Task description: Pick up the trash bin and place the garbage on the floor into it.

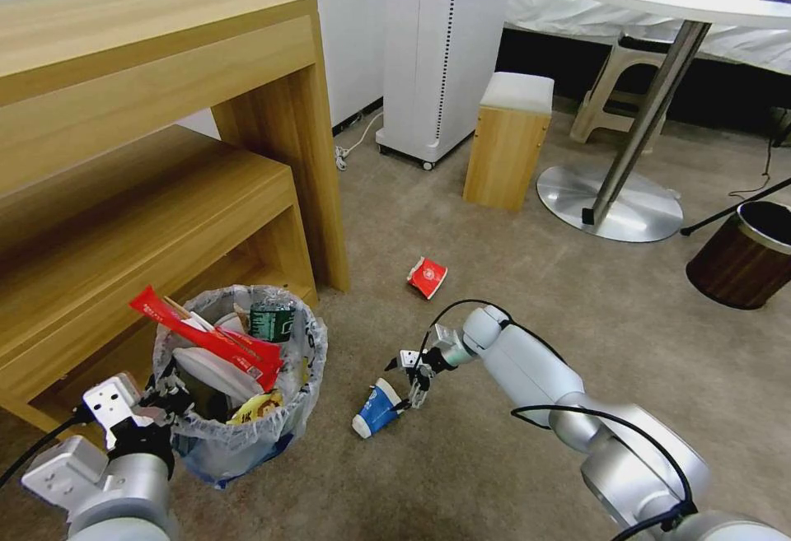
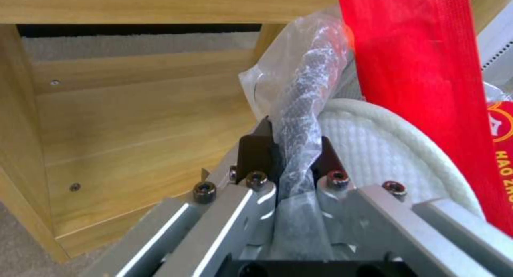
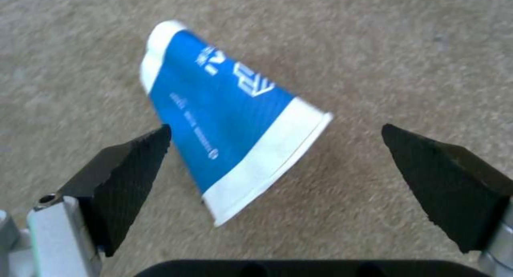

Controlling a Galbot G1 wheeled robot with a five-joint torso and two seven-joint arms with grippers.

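Head view: the trash bin [image 1: 239,384] stands on the floor [image 1: 511,277] beside the wooden counter [image 1: 156,154], stuffed with litter. The blue paper cup [image 1: 377,409] lies just beside the right tool [image 1: 414,380].

Left wrist view: the left tool [image 2: 291,148] is clamped on the bin's bagged rim.

Right wrist view: the right tool's pads [image 3: 128,176] are spread wide around the cup, not touching.

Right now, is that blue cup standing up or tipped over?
Tipped over: the blue cup lies on its side on the carpet, under the open right gripper.
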